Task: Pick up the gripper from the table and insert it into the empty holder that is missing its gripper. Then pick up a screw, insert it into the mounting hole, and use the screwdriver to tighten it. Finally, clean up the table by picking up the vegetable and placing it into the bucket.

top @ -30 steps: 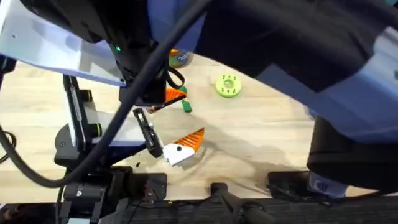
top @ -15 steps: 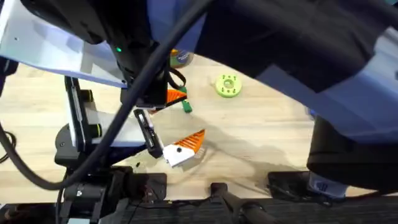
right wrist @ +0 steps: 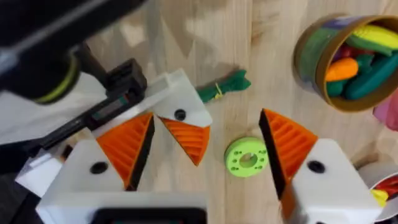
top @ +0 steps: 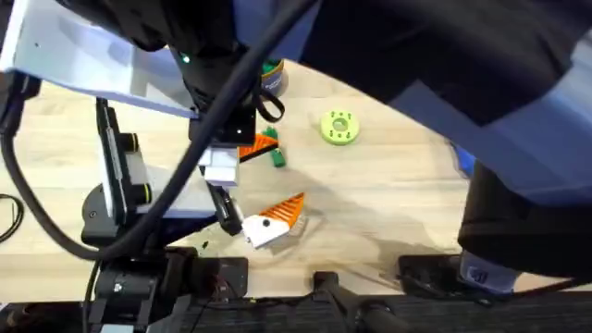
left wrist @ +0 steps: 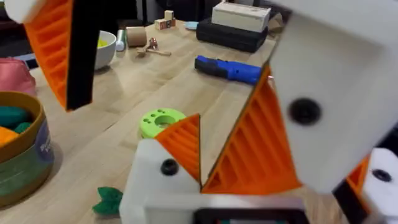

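My left gripper [top: 289, 168] lies low over the table, open, its fingers pointing to the far right. Its white holder [right wrist: 180, 106] nearest the vegetable carries the orange gripper wedge [right wrist: 188, 140]. A dark mounting hole shows on that holder; I cannot tell whether a screw sits in it. My right gripper [right wrist: 205, 114] hangs open and empty just above, fingers down, straddling the holder. The dark green vegetable [top: 276, 157] lies on the wood beside the holder. The blue screwdriver [left wrist: 230, 68] lies farther right. The bucket [top: 271, 79] stands at the back with toy food inside.
A lime-green disc with holes [top: 339, 128] lies right of the vegetable. My right arm reaches across close under the overhead camera, covering the table's back and right. A white bowl [left wrist: 106, 46] and a black box [left wrist: 239, 34] stand at the far end.
My right arm has lifted and drawn back a little from over the holder, showing its own white finger and more of the bucket. The left arm has not moved.
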Controlling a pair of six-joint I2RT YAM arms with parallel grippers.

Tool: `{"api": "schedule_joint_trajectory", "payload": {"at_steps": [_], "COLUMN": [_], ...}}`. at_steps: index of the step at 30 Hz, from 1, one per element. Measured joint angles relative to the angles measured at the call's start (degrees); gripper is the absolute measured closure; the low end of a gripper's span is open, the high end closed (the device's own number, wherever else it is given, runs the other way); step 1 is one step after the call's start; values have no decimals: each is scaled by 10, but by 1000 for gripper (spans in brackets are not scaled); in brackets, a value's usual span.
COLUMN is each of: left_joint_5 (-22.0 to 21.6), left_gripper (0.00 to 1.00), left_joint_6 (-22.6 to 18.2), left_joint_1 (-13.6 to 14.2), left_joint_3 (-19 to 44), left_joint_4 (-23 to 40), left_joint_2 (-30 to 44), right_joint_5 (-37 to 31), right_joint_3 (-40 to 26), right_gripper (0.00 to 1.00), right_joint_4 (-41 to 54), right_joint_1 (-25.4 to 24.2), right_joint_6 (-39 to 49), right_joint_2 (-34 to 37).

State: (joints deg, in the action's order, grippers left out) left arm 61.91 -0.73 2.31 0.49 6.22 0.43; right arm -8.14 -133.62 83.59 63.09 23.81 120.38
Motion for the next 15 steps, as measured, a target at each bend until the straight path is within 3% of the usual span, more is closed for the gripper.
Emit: {"api": "schedule_joint_trajectory", "payload": {"at_steps": [8,15], "left_joint_5": [0,0], "left_gripper": [15,15], "left_joint_6": [-4,-6], "left_joint_1": [0,0], "left_joint_3": [0,0], "left_joint_4": [0,0], "left_joint_2": [0,0], "right_joint_5": [-4,14], "right_joint_3": [0,1], "right_gripper": [10,11], "right_joint_4": [2,3], "right_joint_1": [0,-18], "right_joint_6": [-36,-152], "right_joint_2": [-6,-51]}}
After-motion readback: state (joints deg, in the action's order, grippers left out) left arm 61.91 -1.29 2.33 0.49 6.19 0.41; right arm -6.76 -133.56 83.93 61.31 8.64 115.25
